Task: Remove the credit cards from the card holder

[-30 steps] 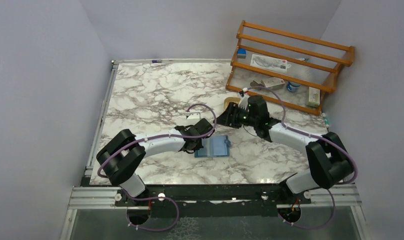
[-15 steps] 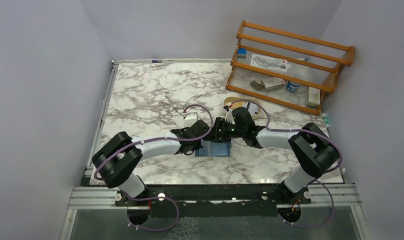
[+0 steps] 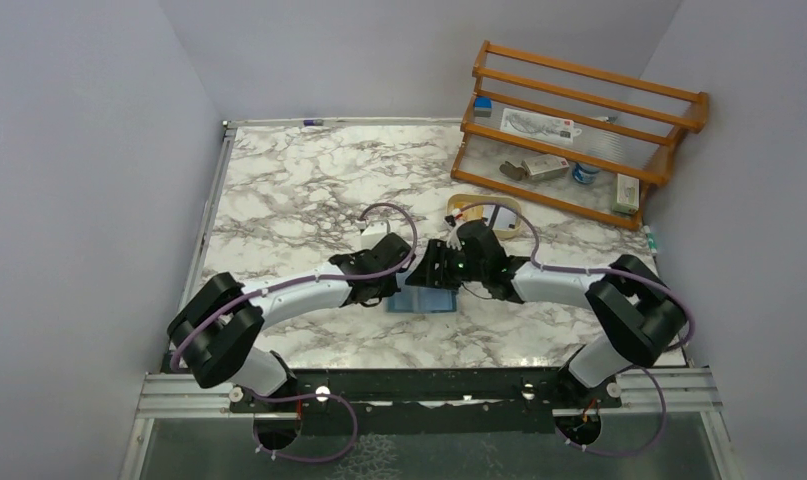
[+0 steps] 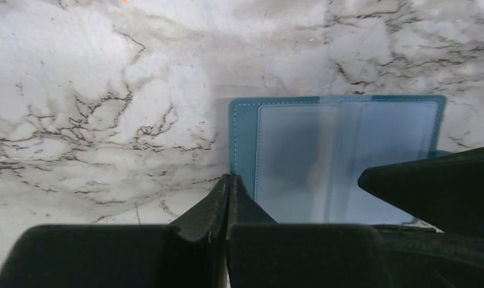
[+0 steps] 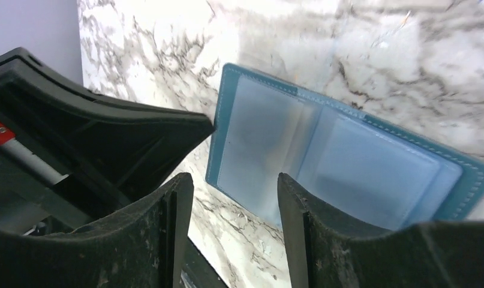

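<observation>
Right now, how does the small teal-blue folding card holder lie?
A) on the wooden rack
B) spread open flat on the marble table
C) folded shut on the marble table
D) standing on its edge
B: the teal-blue folding card holder lies spread open flat on the marble table, its pale blue pockets facing up.

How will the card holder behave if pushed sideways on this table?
Likely slides easily: the card holder lies open flat on the smooth marble table. Probably floppy: it looks thin with a middle fold. Its clear sleeves look glossy, so a grip may slip; the shut left gripper at its edge may pin it.
</observation>
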`<state>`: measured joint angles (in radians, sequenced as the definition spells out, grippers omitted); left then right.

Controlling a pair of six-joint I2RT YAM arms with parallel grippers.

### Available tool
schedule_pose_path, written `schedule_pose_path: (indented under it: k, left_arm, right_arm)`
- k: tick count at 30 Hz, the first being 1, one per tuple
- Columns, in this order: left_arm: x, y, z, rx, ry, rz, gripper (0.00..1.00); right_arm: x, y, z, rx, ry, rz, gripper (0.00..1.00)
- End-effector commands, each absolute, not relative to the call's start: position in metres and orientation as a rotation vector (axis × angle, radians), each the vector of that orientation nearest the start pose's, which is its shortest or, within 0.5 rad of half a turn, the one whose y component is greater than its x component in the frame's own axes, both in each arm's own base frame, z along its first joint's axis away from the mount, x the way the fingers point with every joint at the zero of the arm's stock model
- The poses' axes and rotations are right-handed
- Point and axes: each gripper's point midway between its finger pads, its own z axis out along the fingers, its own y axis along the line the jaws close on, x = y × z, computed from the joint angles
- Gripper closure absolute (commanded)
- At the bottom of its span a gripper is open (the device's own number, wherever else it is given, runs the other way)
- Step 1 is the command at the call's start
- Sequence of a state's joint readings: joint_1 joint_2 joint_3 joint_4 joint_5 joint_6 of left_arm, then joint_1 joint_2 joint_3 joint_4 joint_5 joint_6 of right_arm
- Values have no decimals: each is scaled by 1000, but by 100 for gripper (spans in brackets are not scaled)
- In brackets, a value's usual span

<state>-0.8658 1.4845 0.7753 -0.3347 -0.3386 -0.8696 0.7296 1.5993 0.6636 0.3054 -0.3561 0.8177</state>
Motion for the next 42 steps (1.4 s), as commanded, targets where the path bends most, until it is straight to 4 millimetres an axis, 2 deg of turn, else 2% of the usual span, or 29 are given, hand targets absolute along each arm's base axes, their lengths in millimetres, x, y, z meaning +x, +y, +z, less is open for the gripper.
schedule_pose_path:
  k: [1, 5, 9, 13, 15, 19, 20, 23, 25, 29, 38, 42]
  left_arm:
    - [243, -233, 83, -100, 2457, -295, 100]
    - [243, -243, 95, -95, 2459, -358, 100]
    - [245, -250, 107, -99, 2444, -400, 100]
    - [248, -243, 117, -99, 2428, -352, 100]
    - [246, -234, 112, -97, 2445, -309, 100]
    - [234, -209, 83, -153, 2531, -301, 100]
    - [231, -207, 79, -156, 2538, -333, 92]
    - [222, -212, 71, -153, 2532, -501, 51]
    - [216, -217, 66, -139, 2532, -627, 38]
    - [203, -231, 61, -103, 2516, -825, 30]
    - [192, -252, 58, -133, 2392, -1154, 29]
    - [189, -248, 42, -138, 2443, -1125, 29]
  right_arm:
    - [256, 316, 89, -117, 2355, 1020, 41]
    - [263, 320, 101, -192, 2354, 969, 40]
    - [263, 321, 102, -204, 2361, 953, 40]
    - [262, 319, 102, -229, 2376, 853, 40]
    - [262, 316, 100, -223, 2392, 811, 40]
    - [260, 307, 96, -192, 2408, 775, 40]
    - [259, 305, 94, -179, 2414, 769, 40]
    - [254, 301, 90, -171, 2424, 771, 40]
    - [251, 299, 87, -169, 2430, 772, 40]
    - [246, 296, 84, -169, 2436, 782, 39]
    - [240, 294, 81, -175, 2430, 800, 39]
    - [237, 295, 78, -185, 2425, 825, 39]
